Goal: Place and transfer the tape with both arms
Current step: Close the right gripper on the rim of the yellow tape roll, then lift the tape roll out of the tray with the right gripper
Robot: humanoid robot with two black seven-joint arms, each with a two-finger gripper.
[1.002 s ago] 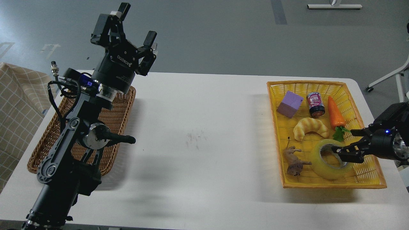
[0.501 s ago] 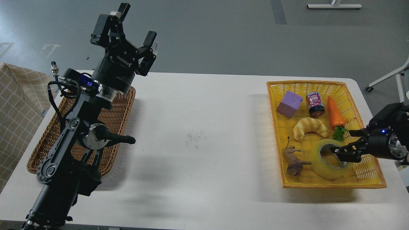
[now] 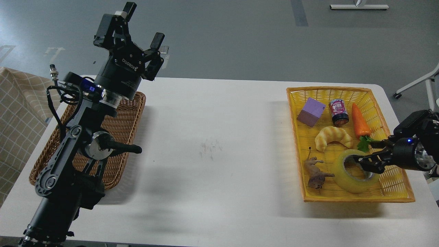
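Two baskets, one tape roll, croissant, carrot, can, purple block, toy animal.

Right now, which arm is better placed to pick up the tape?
The right. The right gripper is already at the tape in the yellow basket; the left gripper is raised far across the table.

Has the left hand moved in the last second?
Yes. The left hand has shifted slightly left and up, judged against the brown wicker basket and the table's far edge, which stay put.
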